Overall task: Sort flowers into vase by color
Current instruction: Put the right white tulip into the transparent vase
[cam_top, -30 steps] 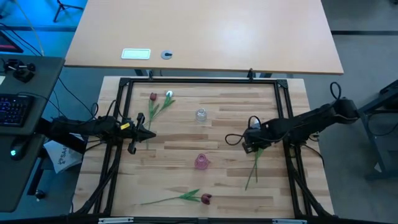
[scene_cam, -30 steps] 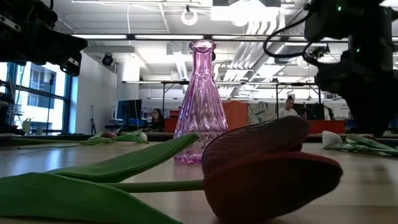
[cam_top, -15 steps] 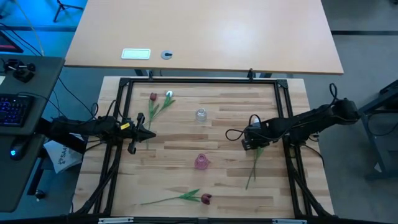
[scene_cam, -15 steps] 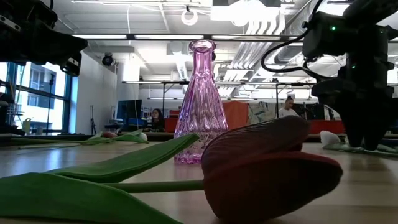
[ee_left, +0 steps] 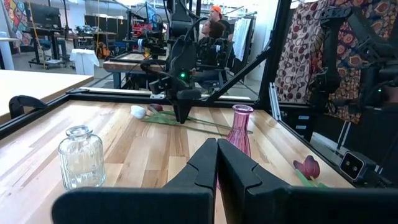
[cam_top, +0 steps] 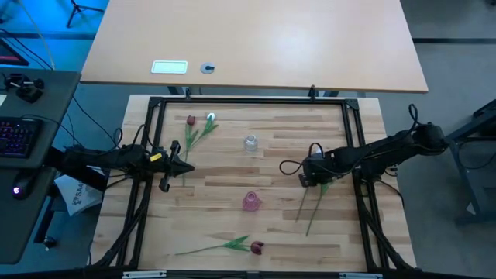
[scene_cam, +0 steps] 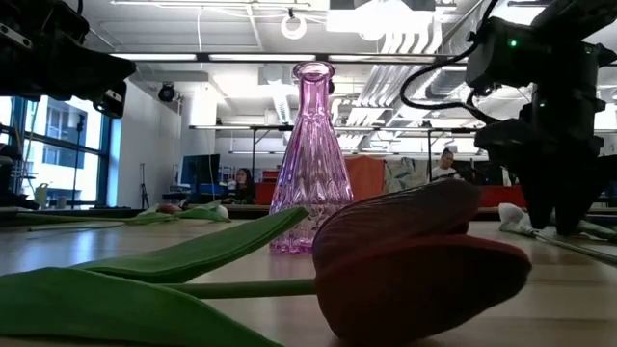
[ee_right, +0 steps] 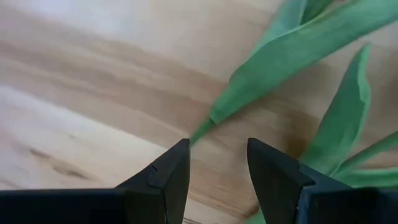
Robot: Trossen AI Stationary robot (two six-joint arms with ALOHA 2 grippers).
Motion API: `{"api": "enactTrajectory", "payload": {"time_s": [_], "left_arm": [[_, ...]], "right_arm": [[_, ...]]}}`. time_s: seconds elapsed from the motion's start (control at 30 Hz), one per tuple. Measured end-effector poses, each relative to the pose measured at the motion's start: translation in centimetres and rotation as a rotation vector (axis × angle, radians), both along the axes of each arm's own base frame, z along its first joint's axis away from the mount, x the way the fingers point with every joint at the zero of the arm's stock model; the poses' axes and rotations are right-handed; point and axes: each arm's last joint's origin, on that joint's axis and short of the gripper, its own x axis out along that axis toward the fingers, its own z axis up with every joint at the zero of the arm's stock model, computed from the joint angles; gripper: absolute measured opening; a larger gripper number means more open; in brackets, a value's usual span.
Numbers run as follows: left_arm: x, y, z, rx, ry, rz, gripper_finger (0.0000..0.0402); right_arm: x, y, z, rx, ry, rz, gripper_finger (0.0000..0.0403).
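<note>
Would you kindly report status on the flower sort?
Right gripper open, low over white tulip's leaves. Left gripper shut, waiting at table's left. Pink vase empty, path unobstructed.

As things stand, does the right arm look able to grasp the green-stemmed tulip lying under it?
Probably yes. The right gripper is open, low over the green-stemmed tulip, a stem or leaf tip showing between its fingers, and another tulip's leaves lie right beside it.

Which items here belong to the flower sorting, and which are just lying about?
Job items:
- flowers at the right claw: stems
- red tulip, near edge
- red and white tulip pair, far left
- pink vase
- clear vase

Lying about:
- white card and small round object on the far table
- keyboard
</note>
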Motion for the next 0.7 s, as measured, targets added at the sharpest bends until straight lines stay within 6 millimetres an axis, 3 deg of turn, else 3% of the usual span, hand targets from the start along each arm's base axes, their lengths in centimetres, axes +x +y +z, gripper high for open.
{"api": "enactTrajectory", "payload": {"time_s": [0.2, 0.7], "left_arm": [[0.00, 0.00, 0.00, 0.000, -0.001, 0.000, 0.0000], [0.00, 0.00, 0.01, 0.000, -0.001, 0.000, 0.0000]], "right_arm": [[0.54, 0.00, 0.15, 0.023, -0.046, -0.183, 0.0154], [0.05, -0.43, 0.04, -0.065, -0.014, -0.404, 0.0153]]}}
